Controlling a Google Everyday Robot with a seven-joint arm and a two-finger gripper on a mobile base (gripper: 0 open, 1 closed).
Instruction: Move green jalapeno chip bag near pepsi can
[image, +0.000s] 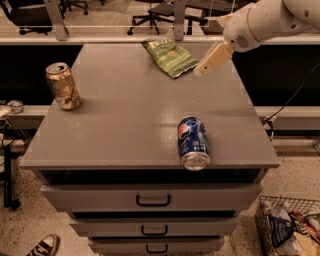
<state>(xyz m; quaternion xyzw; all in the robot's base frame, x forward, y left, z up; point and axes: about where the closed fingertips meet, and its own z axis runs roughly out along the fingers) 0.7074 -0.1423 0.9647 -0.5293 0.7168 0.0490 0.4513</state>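
Note:
The green jalapeno chip bag (170, 58) lies flat near the far edge of the grey cabinet top. The pepsi can (193, 142) lies on its side near the front right edge, silver top toward the front. My gripper (201, 71) hangs from the white arm at the upper right. Its tan tip is just right of the bag's near right corner and above the cabinet top. It holds nothing.
A gold-tan can (63, 85) stands upright at the left side of the grey cabinet top (125, 115). Drawers are below the top. A wire basket (290, 227) of items sits on the floor at the lower right. Office chairs stand behind.

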